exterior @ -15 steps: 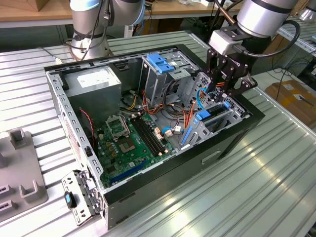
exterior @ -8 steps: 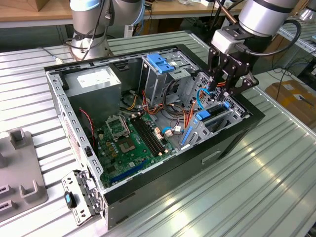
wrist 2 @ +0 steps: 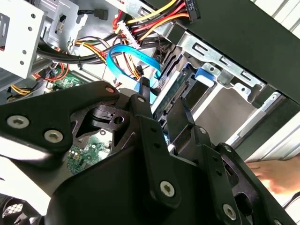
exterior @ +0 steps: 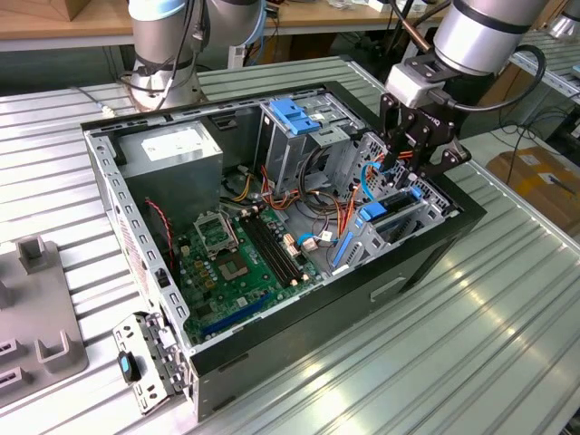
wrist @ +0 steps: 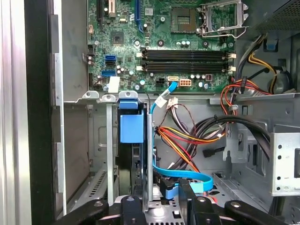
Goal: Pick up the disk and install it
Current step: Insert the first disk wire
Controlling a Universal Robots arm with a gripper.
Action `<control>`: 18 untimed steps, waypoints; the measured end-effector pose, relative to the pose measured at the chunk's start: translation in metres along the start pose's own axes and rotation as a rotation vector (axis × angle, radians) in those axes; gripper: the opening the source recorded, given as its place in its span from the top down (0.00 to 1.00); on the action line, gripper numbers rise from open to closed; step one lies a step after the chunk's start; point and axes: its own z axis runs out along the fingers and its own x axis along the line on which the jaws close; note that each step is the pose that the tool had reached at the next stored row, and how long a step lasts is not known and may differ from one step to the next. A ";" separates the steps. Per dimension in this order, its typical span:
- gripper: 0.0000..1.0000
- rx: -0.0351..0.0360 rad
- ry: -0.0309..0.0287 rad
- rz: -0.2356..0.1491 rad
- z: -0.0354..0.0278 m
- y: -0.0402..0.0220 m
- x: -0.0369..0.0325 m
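- Progress, as judged: pick-up done and insertion far advanced, with the disk [wrist: 128, 159] down in a slot of the drive cage [wrist: 96, 154]; full seating not confirmable.
- Location: at the exterior view's right end of the open computer case [exterior: 299, 319], to the right of the motherboard [exterior: 240, 258].
- Gripper [wrist: 159, 199]: poised directly over the cage, jaws spread apart, one finger [wrist: 132, 208] just above the disk's upper edge, a cage divider and the blue data cable [wrist: 185, 176] in the gap; nothing pinched, as far as visible.
- Look of the disk: on edge, dark and slim seen end-on, topped by a light-blue plastic frame tab; label hidden.
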 end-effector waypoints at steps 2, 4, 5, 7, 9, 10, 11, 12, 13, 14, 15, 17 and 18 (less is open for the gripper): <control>0.58 0.0000 0.0000 0.000 0.0001 0.0000 -0.0001; 0.58 0.0000 0.0000 0.000 0.0002 0.0000 -0.0003; 0.58 0.0000 0.0000 0.000 0.0002 0.0000 -0.0004; 0.78 -0.0001 0.0000 0.000 0.0003 0.0000 -0.0006; 0.84 0.0000 0.0000 0.000 0.0003 0.0000 -0.0007; 0.84 0.0000 0.0000 0.000 0.0003 0.0000 -0.0008; 0.84 0.0000 0.0000 0.000 0.0003 0.0000 -0.0009; 0.84 0.0000 0.0000 0.000 0.0003 0.0000 -0.0009; 0.84 0.0000 0.0000 0.000 0.0003 0.0000 -0.0010; 0.84 0.0000 -0.0001 0.000 0.0004 0.0000 -0.0010; 0.84 -0.0001 0.0000 0.000 0.0004 0.0000 -0.0010; 0.84 0.0048 -0.0056 -0.003 0.0004 0.0005 -0.0001; 0.84 0.0130 -0.0066 -0.008 0.0004 0.0006 0.0011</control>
